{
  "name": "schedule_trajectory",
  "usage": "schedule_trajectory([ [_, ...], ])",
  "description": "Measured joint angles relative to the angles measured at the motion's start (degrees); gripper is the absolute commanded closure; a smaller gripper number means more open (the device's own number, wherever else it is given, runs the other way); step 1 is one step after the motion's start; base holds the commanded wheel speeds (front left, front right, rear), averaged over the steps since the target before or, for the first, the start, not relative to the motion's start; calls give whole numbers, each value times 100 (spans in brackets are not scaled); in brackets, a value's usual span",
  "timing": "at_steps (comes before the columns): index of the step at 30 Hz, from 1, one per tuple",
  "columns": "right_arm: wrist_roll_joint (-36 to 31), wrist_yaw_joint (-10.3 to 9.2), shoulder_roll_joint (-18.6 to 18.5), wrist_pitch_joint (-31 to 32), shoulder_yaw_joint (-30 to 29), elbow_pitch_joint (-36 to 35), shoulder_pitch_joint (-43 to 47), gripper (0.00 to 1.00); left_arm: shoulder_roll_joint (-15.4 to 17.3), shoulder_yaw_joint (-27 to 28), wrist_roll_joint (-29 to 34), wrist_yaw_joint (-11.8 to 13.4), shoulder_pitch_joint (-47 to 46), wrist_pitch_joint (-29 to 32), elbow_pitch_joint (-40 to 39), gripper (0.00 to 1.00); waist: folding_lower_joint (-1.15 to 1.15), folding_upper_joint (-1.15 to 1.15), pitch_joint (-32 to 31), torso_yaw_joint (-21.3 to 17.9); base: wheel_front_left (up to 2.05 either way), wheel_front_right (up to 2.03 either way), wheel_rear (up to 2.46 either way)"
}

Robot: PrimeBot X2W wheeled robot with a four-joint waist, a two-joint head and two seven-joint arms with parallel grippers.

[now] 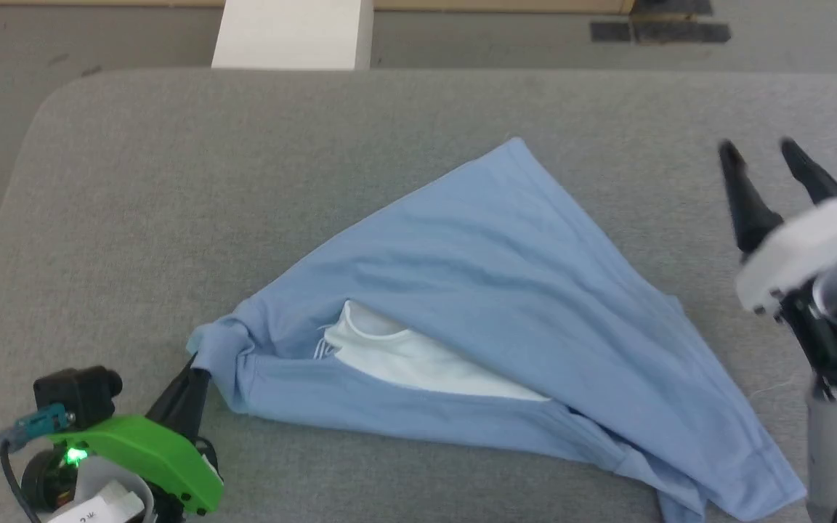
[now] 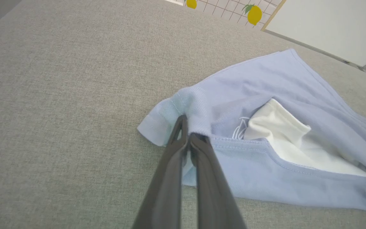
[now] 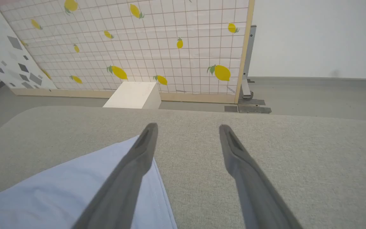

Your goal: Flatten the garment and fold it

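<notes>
So here's where I'm at: my left end effector (image 1: 197, 372) is pressed shut on a sleeve cuff of the garment (image 1: 498, 276), down at the near-left part of the grey tabletop (image 1: 135, 181). The shirt lies bunched in a rough triangle. Its long axis runs from that pinched sleeve across to the hem corner at the near right, and one point pokes away from me. My right end effector (image 1: 758, 149) is spread wide with nothing in it, hovering just off the shirt's right side. So the free cloth sits to its left and back toward me, which makes my right arm the nearer one for that hem corner. I reckon it needs to come inward and down.
</notes>
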Motion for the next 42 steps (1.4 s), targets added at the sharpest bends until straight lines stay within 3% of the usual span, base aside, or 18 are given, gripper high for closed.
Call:
schedule_trajectory([
  [8,-579,1,-179,1103,967,1156,-1839,0,-3,15,63,-325,-404,-83,-8,100,0,0,649,333,0,0,0],
  [16,-1034,1,-248,3127,1744,2328,-3335,0,-52,89,100,-633,-814,-265,-13,100,1,0,1409,711,0,0,0],
  [23,-1282,1,-310,4320,2227,2740,-3830,0,-154,88,126,-767,-931,-355,75,100,1,0,1948,1007,0,0,0],
  [30,-1169,0,-361,4825,2379,2604,-4036,0,-204,77,125,-831,-973,-404,202,100,1,0,2256,1193,0,0,0],
  [31,-1154,0,-371,4843,2365,2563,-4039,63,-205,78,125,-856,-985,-404,216,100,1,0,2278,1207,0,0,0],
  [33,-1094,0,-381,4874,2335,2520,-4034,100,-210,79,125,-870,-990,-410,248,100,1,0,2275,1215,0,0,0],
  [37,-1027,1,-296,4709,2156,2427,-3877,100,-210,74,125,-869,-989,-409,301,100,1,0,2183,1181,0,0,0],
  [42,-689,1,-261,3836,1645,2136,-3362,100,-193,34,124,-747,-953,-360,396,100,1,0,1757,1023,0,0,0],
])
